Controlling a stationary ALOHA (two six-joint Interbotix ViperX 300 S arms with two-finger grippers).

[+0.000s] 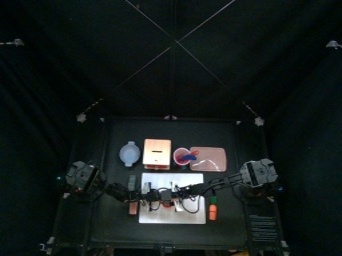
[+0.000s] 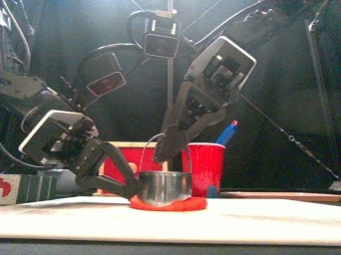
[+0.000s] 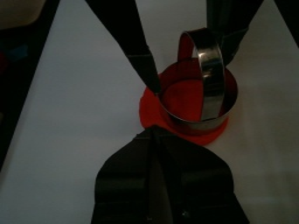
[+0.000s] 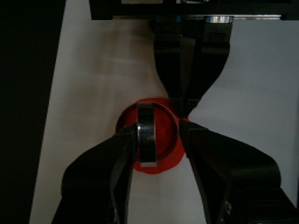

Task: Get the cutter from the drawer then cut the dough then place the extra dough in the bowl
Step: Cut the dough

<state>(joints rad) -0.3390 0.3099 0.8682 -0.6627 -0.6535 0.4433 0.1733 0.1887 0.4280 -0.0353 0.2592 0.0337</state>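
Observation:
The round metal cutter (image 2: 166, 186) stands on the flat red dough (image 2: 168, 205) in the middle of the white cutting board (image 1: 168, 215). My right gripper (image 4: 156, 140) comes down from the right and is shut on the cutter (image 4: 145, 131), one jaw on each side of it. My left gripper (image 3: 152, 133) lies low on the board to the left, shut. Its tips touch the dough's (image 3: 176, 131) near edge just outside the cutter (image 3: 208, 83). The dough under the cutter is partly hidden.
Behind the board stand the blue-grey bowl (image 1: 128, 153), the pale wooden box (image 1: 158, 152) and the pink tray (image 1: 211, 160) beside the red cup (image 2: 206, 167) with a blue knife (image 2: 226, 130). Both arms crowd the board's middle.

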